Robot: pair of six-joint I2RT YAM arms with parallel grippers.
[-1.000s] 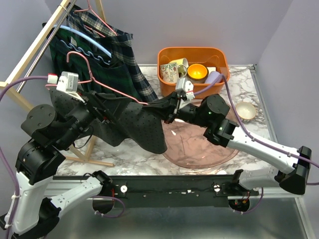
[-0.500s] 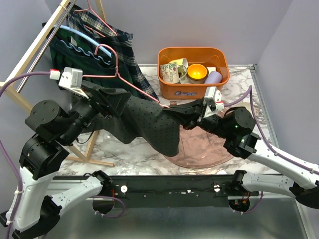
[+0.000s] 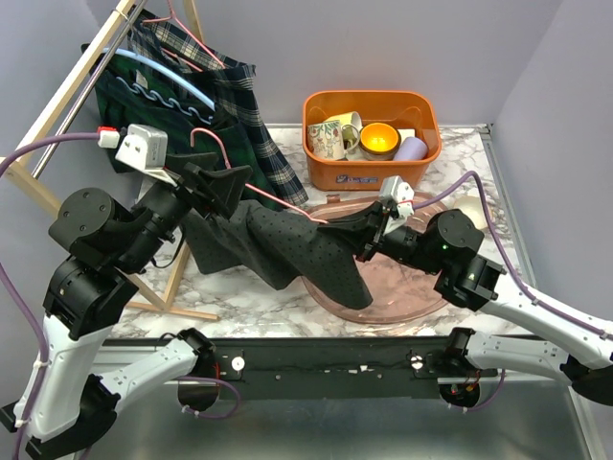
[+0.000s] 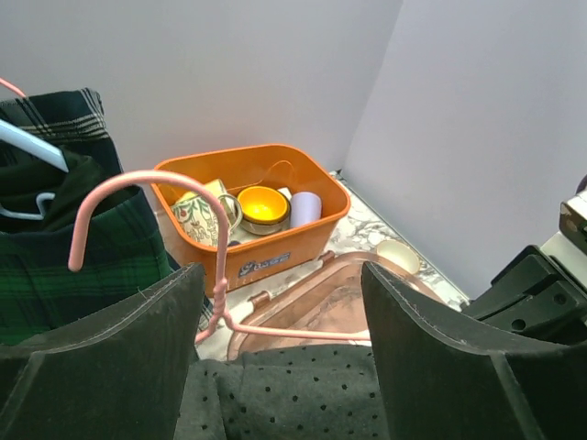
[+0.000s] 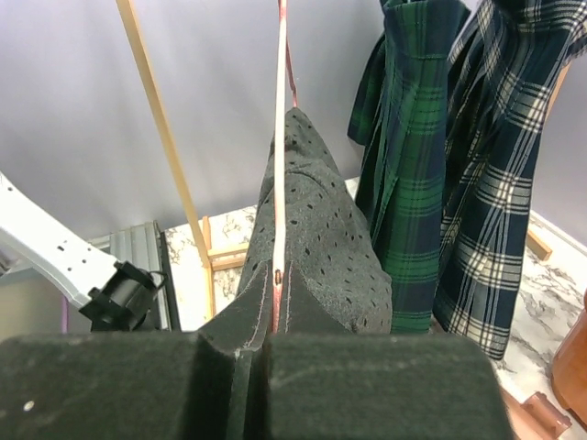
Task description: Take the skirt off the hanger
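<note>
1. Swung rightward and lower than a second ago, the dotted grey skirt [image 3: 287, 244] now trails its hem over the pink glass plate [image 3: 412, 292]. The right arm has drawn back toward that plate.
2. The skirt hangs draped on a pink wire hanger [image 3: 278, 199], held in the air between the two arms and above the marble surface [image 3: 249, 299]. It is well forward of the plaid skirts [image 3: 239, 105] left on the wooden rack [image 3: 57, 105].
3. The right gripper [image 3: 335, 225] has its fingers [image 5: 119, 385] pressed together on the hanger's wire. In the wrist view the pink rod runs straight up from between them, with cloth bunched just behind.
4. The left gripper [image 3: 228, 187] has its fingers [image 4: 119, 339] spread to either side of the hanger's neck, above the cloth and gripping nothing.
5. The hanger looks free of the rack, so the step in hand is stripping the skirt off it. That likely calls for the left fingers to drop onto the cloth, pinch it, and draw it along the wire away from the right grip.
6. How the skirt is fastened cannot be told, since the hanger's lower bar lies under the cloth. Whether the hem touches the plate is also unclear.
</note>
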